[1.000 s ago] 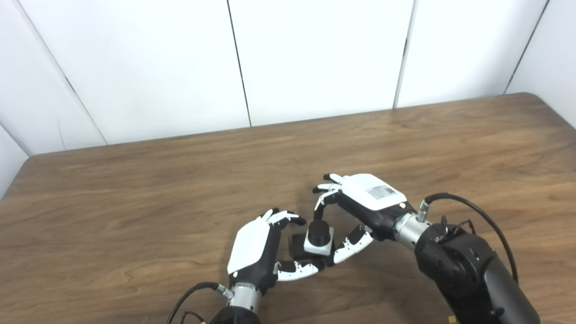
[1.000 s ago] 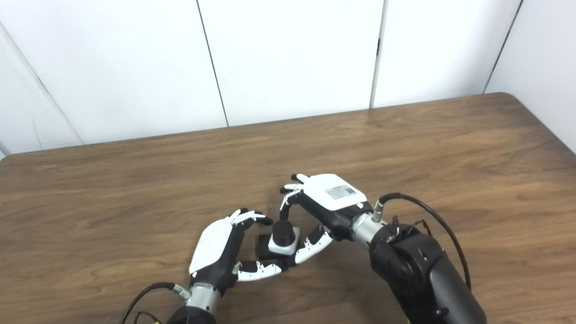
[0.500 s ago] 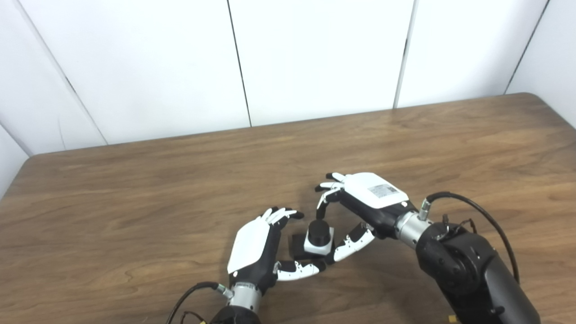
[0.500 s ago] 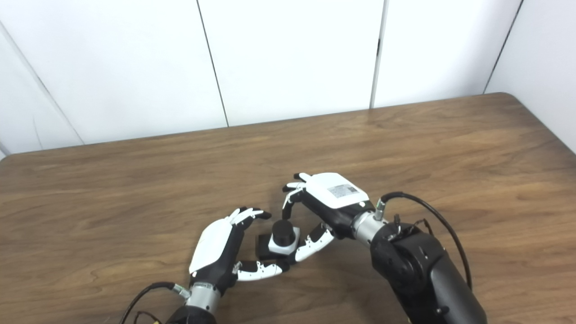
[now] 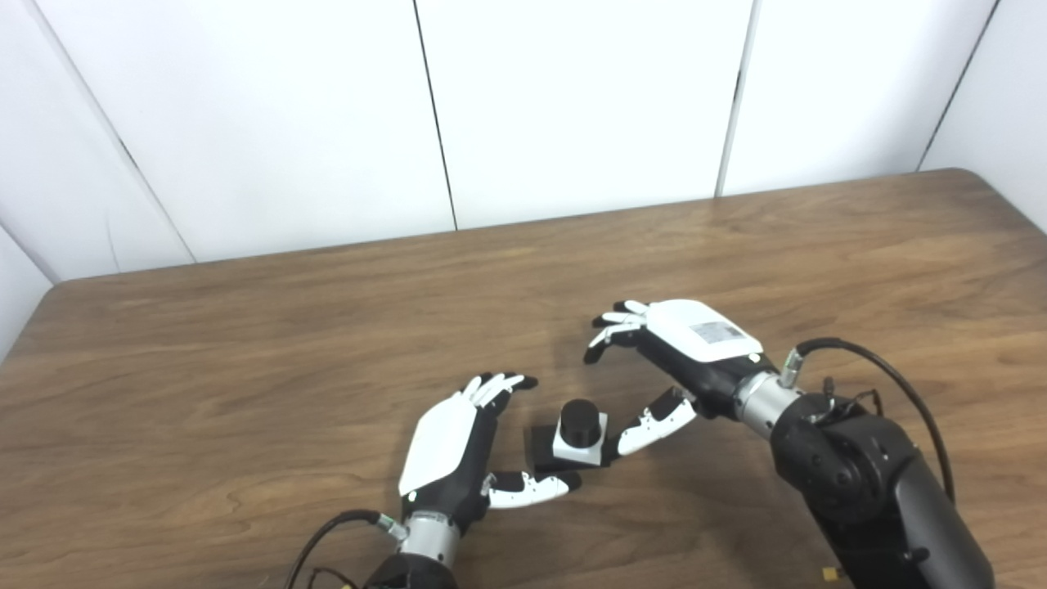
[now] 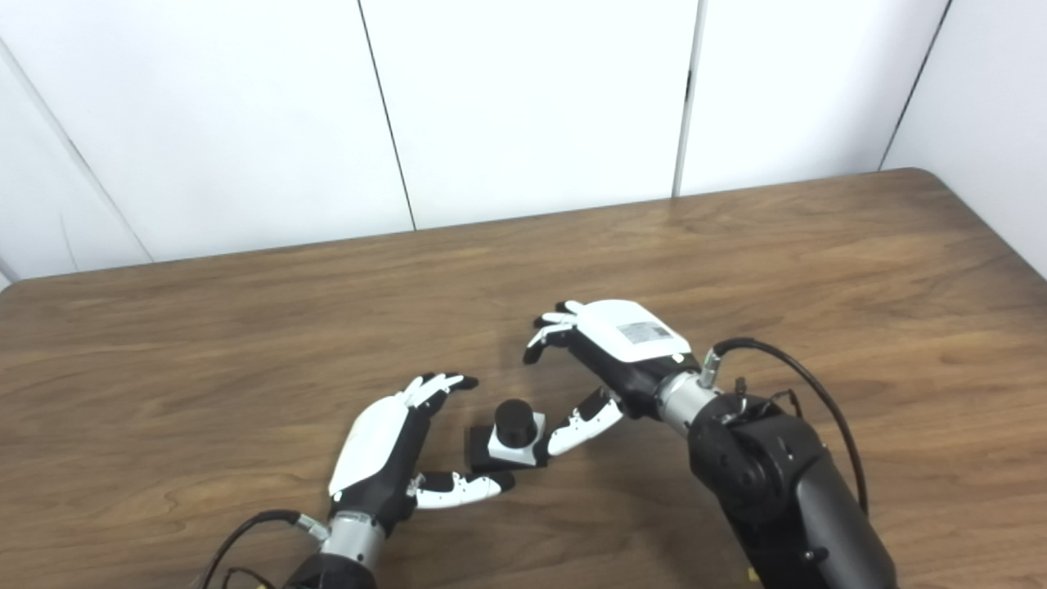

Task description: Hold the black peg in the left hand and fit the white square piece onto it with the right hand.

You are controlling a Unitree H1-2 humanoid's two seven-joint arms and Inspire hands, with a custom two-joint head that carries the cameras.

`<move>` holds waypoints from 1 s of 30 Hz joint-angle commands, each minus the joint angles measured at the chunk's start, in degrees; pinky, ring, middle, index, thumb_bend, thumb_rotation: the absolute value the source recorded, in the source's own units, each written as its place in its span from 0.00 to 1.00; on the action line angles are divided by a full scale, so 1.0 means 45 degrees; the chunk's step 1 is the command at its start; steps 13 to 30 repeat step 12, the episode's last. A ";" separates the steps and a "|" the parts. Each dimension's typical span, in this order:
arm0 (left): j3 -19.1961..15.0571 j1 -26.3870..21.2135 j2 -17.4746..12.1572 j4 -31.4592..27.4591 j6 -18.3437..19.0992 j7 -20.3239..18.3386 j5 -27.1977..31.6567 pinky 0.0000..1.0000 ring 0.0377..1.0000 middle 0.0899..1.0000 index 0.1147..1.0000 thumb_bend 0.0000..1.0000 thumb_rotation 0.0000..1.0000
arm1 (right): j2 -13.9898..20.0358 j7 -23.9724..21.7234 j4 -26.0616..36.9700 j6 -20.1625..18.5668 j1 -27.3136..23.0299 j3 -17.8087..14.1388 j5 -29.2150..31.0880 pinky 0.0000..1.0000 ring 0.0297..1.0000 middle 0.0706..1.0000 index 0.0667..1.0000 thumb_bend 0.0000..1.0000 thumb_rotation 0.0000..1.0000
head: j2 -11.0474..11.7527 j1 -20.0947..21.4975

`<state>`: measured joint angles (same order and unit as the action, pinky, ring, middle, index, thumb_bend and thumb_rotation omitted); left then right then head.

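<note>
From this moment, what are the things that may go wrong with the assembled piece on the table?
1. The left hand is open, but its thumb lies close to the black base of the black peg; a careless retreat may nudge the assembly.
2. The right hand is open too, its thumb near the white square piece; a brush could shift or lift it.
3. How deep the piece sits on the peg cannot be seen, so the fit may be partial.

The wooden table (image 5: 245,343) carries the black peg (image 5: 579,415) (wearing the white square piece (image 5: 577,446)).
</note>
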<state>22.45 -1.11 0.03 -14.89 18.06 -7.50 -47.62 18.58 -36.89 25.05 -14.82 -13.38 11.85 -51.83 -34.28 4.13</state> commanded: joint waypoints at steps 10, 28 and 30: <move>-0.1332 0.0434 -0.0213 -0.1488 -0.0352 0.0165 0.1796 0.92 0.98 0.95 0.91 0.80 0.62 | -0.0010 0.0230 0.0616 -0.1345 0.0002 -0.1553 0.2547 0.91 0.97 0.94 0.86 1.00 0.53 | 0.0094 -0.0041; -0.1656 0.0600 -0.0299 -0.1839 -0.0162 0.0008 0.2245 0.90 0.97 0.97 0.96 0.78 0.83 | -0.0011 0.0303 0.0479 -0.1689 0.0113 -0.1968 0.3434 0.88 0.96 0.95 0.88 1.00 0.58 | 0.0103 -0.0038; -0.1656 0.0600 -0.0299 -0.1839 -0.0162 0.0008 0.2245 0.90 0.97 0.97 0.96 0.78 0.83 | -0.0011 0.0303 0.0479 -0.1689 0.0113 -0.1968 0.3434 0.88 0.96 0.95 0.88 1.00 0.58 | 0.0103 -0.0038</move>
